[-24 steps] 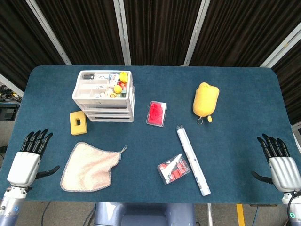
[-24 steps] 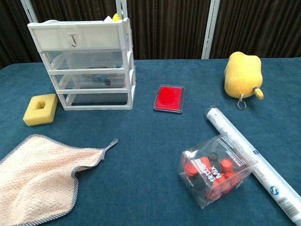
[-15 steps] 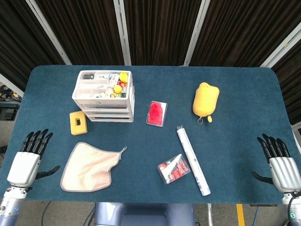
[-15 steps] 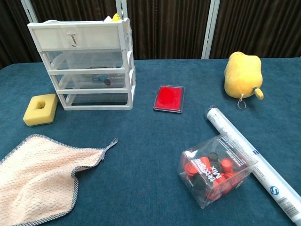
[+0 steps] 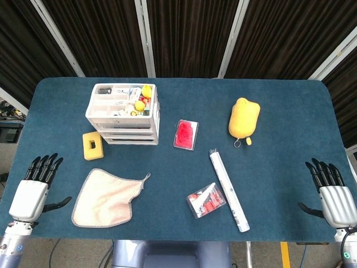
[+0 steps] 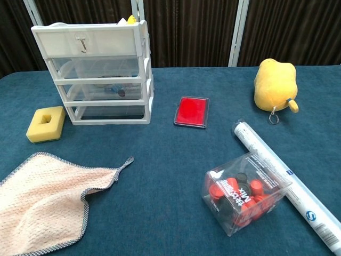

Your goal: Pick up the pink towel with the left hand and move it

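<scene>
Pink towel [image 5: 107, 198]: flat on desk [image 5: 279, 111], untouched.
Left hand [image 5: 34, 187]: spread, empty, just beside towel.
Right hand [image 5: 330, 194]: spread, empty.

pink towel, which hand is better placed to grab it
The left hand. It sits open at the table's near left edge, right beside the pink towel, with nothing between them. The right hand is open too, but at the far right edge, with the clear box and white tube between.
</scene>
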Robot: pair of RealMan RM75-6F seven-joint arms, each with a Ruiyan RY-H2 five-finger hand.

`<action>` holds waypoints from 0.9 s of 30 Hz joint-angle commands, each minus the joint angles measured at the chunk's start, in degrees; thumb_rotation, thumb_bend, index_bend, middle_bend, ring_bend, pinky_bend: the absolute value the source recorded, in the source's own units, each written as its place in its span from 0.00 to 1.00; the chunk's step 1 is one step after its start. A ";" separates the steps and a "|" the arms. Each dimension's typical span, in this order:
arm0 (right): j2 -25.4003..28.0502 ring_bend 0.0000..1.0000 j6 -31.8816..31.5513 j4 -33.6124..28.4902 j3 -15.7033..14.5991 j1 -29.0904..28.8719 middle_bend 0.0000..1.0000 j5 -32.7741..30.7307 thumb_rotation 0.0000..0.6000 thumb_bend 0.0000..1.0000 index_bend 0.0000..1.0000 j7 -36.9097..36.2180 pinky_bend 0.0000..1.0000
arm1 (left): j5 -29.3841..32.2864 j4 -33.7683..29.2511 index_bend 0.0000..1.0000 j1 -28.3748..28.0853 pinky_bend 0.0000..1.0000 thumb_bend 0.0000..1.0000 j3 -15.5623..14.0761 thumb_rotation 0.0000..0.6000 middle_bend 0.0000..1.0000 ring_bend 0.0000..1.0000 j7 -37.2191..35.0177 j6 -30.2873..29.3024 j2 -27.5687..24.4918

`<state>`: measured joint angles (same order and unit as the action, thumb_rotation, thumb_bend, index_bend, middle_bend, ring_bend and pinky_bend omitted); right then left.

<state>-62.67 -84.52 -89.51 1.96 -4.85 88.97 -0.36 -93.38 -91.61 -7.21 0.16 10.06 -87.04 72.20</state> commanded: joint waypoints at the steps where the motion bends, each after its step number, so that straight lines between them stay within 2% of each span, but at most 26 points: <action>1: 0.07 0.00 0.00 0.12 0.05 0.04 0.00 -0.15 1.00 0.01 0.00 -0.30 0.00 | 0.52 -0.80 0.00 -0.04 0.00 0.00 -0.17 0.86 0.00 0.00 0.06 0.69 -0.14; 6: 0.18 0.00 0.05 0.05 -0.08 0.04 0.00 0.07 1.00 0.01 0.00 -0.44 0.00 | 3.78 -5.04 0.02 -0.56 0.00 0.00 -0.82 0.86 0.00 0.00 1.99 4.91 -1.52; 12: 0.28 0.00 0.24 -0.14 -0.10 -0.01 0.00 -0.02 1.00 0.01 0.00 -0.30 0.00 | 12.70 -13.80 0.09 -2.03 0.00 0.02 -1.40 0.86 0.00 0.00 8.67 12.94 -4.45; 15: 0.30 0.00 0.24 -0.19 -0.13 0.02 0.00 0.00 1.00 0.01 0.00 -0.26 0.00 | 17.16 -16.40 0.10 -3.05 0.00 0.04 -1.20 0.86 0.00 0.00 12.18 15.81 -4.50; 21: 0.34 0.00 0.27 -0.30 -0.13 0.02 0.00 -0.03 1.00 0.01 0.00 -0.30 0.00 | 24.58 -18.62 0.09 -4.96 0.01 0.05 -0.78 0.86 0.00 0.00 18.18 19.02 -1.86; 27: 0.34 0.00 0.32 -0.28 -0.21 0.03 0.00 0.04 1.00 0.01 0.00 -0.50 0.00 | 30.94 -17.03 0.09 -6.28 0.01 0.05 -0.33 0.86 0.00 0.00 24.20 18.99 3.41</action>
<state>-62.33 -84.20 -89.79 1.76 -4.82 89.00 -0.86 -64.54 -109.33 -12.77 -0.50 32.58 -68.16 73.70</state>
